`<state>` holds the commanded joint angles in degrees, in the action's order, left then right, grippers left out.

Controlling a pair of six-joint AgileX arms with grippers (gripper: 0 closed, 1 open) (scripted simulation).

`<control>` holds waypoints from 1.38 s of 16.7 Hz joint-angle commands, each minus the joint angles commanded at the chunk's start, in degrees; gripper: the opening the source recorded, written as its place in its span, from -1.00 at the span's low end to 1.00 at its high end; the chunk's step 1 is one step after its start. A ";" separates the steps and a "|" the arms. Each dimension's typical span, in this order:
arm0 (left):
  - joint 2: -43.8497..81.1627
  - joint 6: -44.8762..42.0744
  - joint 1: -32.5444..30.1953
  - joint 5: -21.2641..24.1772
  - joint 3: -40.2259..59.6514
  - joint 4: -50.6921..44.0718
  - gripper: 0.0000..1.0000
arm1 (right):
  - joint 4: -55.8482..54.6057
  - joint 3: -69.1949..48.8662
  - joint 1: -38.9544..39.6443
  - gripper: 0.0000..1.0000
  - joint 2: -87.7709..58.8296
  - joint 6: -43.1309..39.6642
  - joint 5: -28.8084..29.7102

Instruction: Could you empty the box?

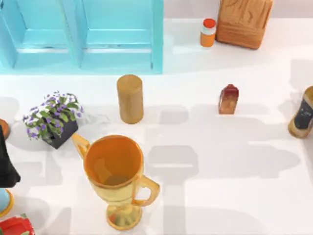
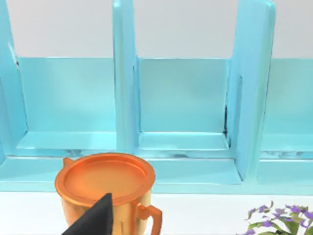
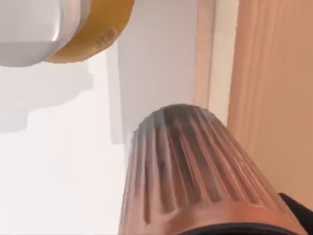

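Here, an orange trophy cup [image 1: 116,171] stands on the white table [image 1: 230,166] before a blue shelf [image 1: 83,36]; whether either end effector is wide or narrow cannot be told.

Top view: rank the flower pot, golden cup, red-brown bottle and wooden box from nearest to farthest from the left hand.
Measured from the left hand, at the view's left edge:
1. Flower pot, on the left side.
2. Golden cup, front, left of centre.
3. Red-brown bottle, right of centre.
4. Wooden box, back right.
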<state>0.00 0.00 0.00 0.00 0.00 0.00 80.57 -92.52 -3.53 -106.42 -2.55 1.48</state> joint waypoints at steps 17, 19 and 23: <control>0.00 0.00 0.00 0.00 0.00 0.00 1.00 | -17.12 33.88 32.03 -1.00 18.05 31.77 1.01; 0.00 0.00 0.00 0.00 0.00 0.00 1.00 | -19.98 35.67 32.25 -1.00 17.22 31.94 1.04; 0.00 0.00 0.00 0.00 0.00 0.00 1.00 | -26.44 39.81 32.79 -1.00 15.19 32.36 1.12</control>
<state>0.00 0.00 0.00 0.00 0.00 0.00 54.13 -52.71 29.26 -91.22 29.82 2.60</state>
